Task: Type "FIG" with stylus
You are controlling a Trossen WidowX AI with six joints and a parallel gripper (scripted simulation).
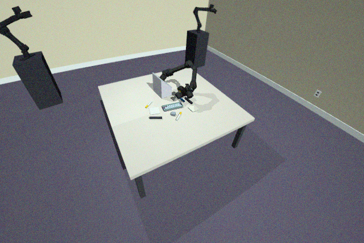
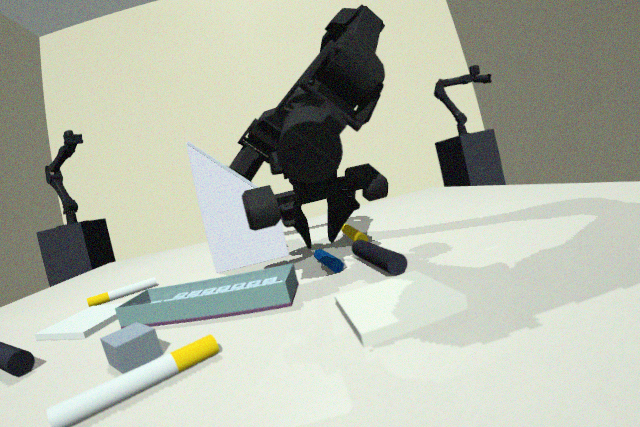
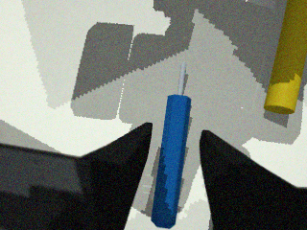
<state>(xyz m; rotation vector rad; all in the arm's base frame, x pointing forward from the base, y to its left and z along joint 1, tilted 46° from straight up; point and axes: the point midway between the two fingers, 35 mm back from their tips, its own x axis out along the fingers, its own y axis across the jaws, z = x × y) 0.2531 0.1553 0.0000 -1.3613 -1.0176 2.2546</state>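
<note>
The blue stylus (image 1: 182,99) (image 2: 328,260) (image 3: 174,153) lies on the desk, its thin pale tip pointing up the wrist view. My gripper (image 2: 321,244) (image 3: 176,132) is partly open and points down over it. In the wrist view one finger shows on each side of the stylus, with a gap on both sides. In the exterior view the fingertips are a little above the desk and hold nothing. The keyboard (image 1: 172,106) (image 2: 222,303), in a teal case, lies beside the stylus; it is outside the wrist view.
A yellow cylinder (image 2: 355,232) (image 3: 280,98) and a black cylinder (image 1: 188,100) (image 2: 378,257) lie close to the stylus. An upright pale panel (image 1: 160,87) (image 2: 232,220) stands behind the keyboard. Pads, a grey block (image 1: 173,114) (image 2: 131,347) and white-yellow markers lie around the keyboard.
</note>
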